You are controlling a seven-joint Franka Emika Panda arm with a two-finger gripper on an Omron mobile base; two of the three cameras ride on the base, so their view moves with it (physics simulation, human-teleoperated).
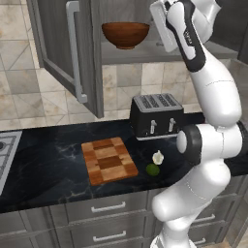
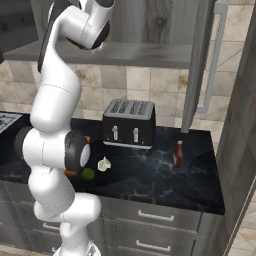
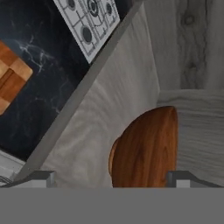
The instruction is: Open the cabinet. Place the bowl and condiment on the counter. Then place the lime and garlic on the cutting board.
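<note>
The cabinet [image 1: 63, 53] stands open, its left door swung out. On its shelf [image 1: 140, 57] rests the reddish-brown bowl [image 1: 125, 34]. My white hand [image 1: 163, 28] hovers just right of the bowl at shelf height. In the hand view my gripper [image 3: 111, 178] is open, with the bowl [image 3: 146, 148] just ahead, apart from both tips. The condiment [image 2: 178, 154] stands on the black counter [image 2: 150, 175] right of the toaster. The garlic [image 1: 157, 157] and lime [image 1: 153, 169] lie on the counter beside the checkered cutting board [image 1: 108, 160].
A black toaster [image 1: 156, 115] stands at the back of the counter under the shelf. The right cabinet door [image 2: 202, 60] hangs open above the condiment. A stove [image 1: 6, 150] lies at the far left. Grey drawers [image 1: 106, 208] run below the counter.
</note>
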